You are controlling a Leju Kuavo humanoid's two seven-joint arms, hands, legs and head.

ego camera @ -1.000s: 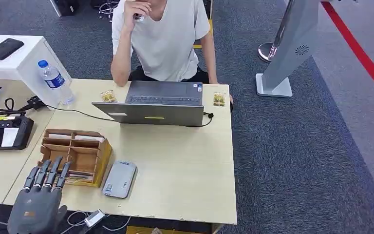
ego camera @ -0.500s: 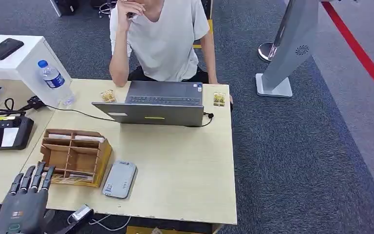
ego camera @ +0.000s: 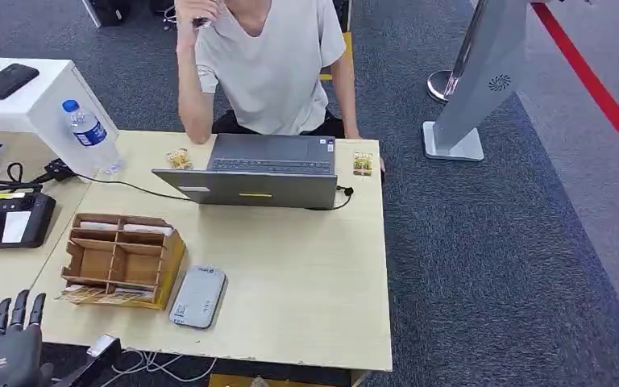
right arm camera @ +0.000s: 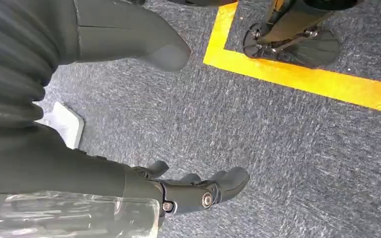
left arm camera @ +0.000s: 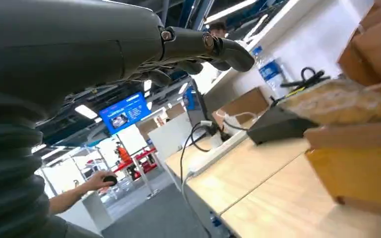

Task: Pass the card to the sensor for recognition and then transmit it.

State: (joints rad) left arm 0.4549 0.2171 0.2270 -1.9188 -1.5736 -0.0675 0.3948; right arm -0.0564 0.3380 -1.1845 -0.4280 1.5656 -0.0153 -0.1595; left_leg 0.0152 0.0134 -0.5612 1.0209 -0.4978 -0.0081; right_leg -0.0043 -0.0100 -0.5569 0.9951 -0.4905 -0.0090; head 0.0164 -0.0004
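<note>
A wooden organizer (ego camera: 122, 260) stands on the near left part of the beige table (ego camera: 306, 274), with cards (ego camera: 97, 296) lying along its front edge. Just right of it lies the flat grey card sensor (ego camera: 198, 297). My left hand (ego camera: 4, 348) hangs low at the table's near left corner, fingers straight and apart, holding nothing and well short of the organizer. In the left wrist view the left hand (left arm camera: 129, 49) is empty, with the organizer (left arm camera: 372, 158) and cards (left arm camera: 337, 101) beyond it. My right hand (right arm camera: 188, 191) hangs over the carpet, fingers apart and empty.
A person (ego camera: 270, 64) sits behind an open laptop (ego camera: 262, 173) at the far edge. A water bottle (ego camera: 90, 133), a black controller (ego camera: 8, 219) and cables (ego camera: 129, 187) lie to the left. A grey stand (ego camera: 475, 89) rises on the carpet at the right.
My left hand has drawn back from the organizer's front, down and to the left, off the table's near edge. The person's raised arm has shifted a little.
</note>
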